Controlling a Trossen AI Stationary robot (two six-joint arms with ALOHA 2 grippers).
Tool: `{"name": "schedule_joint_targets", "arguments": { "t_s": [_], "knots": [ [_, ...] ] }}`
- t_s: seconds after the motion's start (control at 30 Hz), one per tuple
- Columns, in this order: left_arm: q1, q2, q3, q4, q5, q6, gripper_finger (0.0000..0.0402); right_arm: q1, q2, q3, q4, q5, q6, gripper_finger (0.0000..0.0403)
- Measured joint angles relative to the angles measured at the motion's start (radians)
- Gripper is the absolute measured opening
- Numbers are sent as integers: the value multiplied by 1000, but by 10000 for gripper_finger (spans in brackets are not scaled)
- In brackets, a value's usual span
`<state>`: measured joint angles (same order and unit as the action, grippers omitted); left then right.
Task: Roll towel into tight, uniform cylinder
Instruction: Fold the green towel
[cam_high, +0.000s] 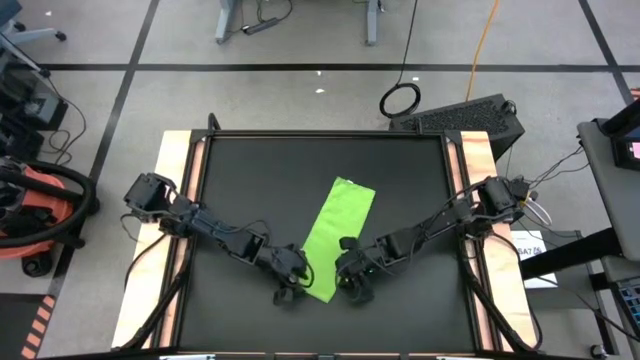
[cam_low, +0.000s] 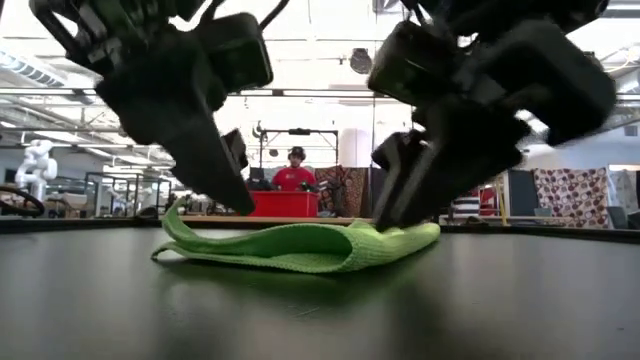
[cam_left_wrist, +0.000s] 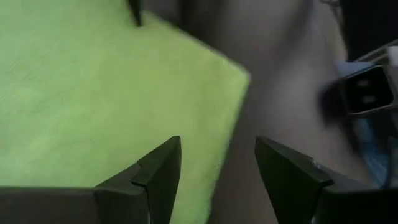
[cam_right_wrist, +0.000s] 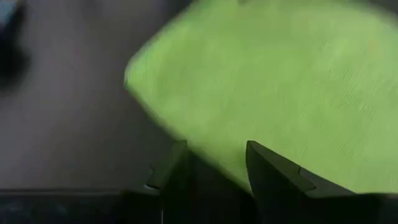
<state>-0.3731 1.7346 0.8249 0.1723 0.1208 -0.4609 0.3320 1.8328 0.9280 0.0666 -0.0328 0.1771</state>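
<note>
left arm: comes in from the worktop's left edge, elbow low, reaching diagonally to the near-centre of the mat; wrist pitched down toward the cloth.
left hand (cam_high: 291, 287): at the near end of the towel on its left side. fingers (cam_left_wrist: 163, 171) spread with a clear gap, straddling the towel's edge: 1 finger over green cloth, the other over bare mat. nothing pinched between them.
right arm: mirrors it from the worktop's right edge, folded at the elbow, reaching in to the same near end from the other side.
right hand (cam_high: 355, 285): at the towel's near right corner. fingers (cam_right_wrist: 273, 174) parted with a narrower gap, tips down at the cloth edge. cannot tell if cloth is caught between the tips.
towel (cam_high: 336, 230): lime-green, folded into a long narrow strip, lying diagonally mid-mat, far end toward the back right, near end between the 2 hands. in the low view it lies mostly flat in layers, left end curling up slightly by the left hand.
mat (cam_high: 250, 180): black, covers the worktop (cam_high: 176, 160) between pale wood side strips.
surroundings: orange-and-black vacuum (cam_high: 40, 205) on the floor off the left side, dark keyboard-like unit (cam_high: 465, 115) and a coiled cable (cam_high: 400, 99) behind the back right corner.
background: person in a red top (cam_low: 294, 172) well behind the worktop, apart from the arms.
obstructions: nothing on the mat besides towel and hands.
</note>
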Motion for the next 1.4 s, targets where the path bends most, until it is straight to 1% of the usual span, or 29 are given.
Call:
{"name": "schedule_joint_targets", "arguments": {
  "t_s": [0.1, 0.3, 0.43, 0.5, 0.6, 0.73, 0.83, 0.9, 0.97, 1.0, 1.1, 1.17, 1.3, 1.4],
  "knots": [
    [-2, 0, 0, -7, -5, 50, 212, -2, 0, 0, -58, 4, -4, 155],
    [1, 0, 0, -69, -95, 128, 212, -3, -2, 3, -161, 7, -7, 155],
    [1, 0, 0, -56, -124, 184, 212, -4, -13, 5, -245, -38, -13, 155],
    [6, 0, 0, -23, -128, 205, 212, -3, -27, 5, -287, -66, -16, 155],
    [17, -1, 0, 22, -135, 213, 212, -3, -62, 2, -368, -105, -16, 155],
    [31, -2, 0, 63, -160, 243, 212, 9, -130, -4, -503, -109, -13, 155],
    [44, -2, 0, 76, -176, 267, 212, 19, -194, -4, -564, -108, 0, 155],
    [56, -2, 1, 99, -180, 282, 212, 28, -232, -4, -573, -107, 14, 155],
    [68, -2, 1, 125, -183, 293, 212, 38, -272, -4, -560, -92, 21, 155],
    [74, -2, 1, 140, -183, 297, 212, 41, -289, -4, -546, -65, 29, 155],
    [95, -2, 1, 182, -183, 319, 212, 44, -310, -1, -517, 74, 69, 155],
    [115, 7, 1, 212, -183, 327, 212, 35, -300, -2, -506, 125, 79, 155],
    [157, 41, 9, 227, -184, 336, 212, 8, -252, -2, -492, 135, 82, 155],
    [180, 88, 43, 221, -184, 338, 212, -5, -208, -2, -487, 133, 87, 155]
  ]
}}
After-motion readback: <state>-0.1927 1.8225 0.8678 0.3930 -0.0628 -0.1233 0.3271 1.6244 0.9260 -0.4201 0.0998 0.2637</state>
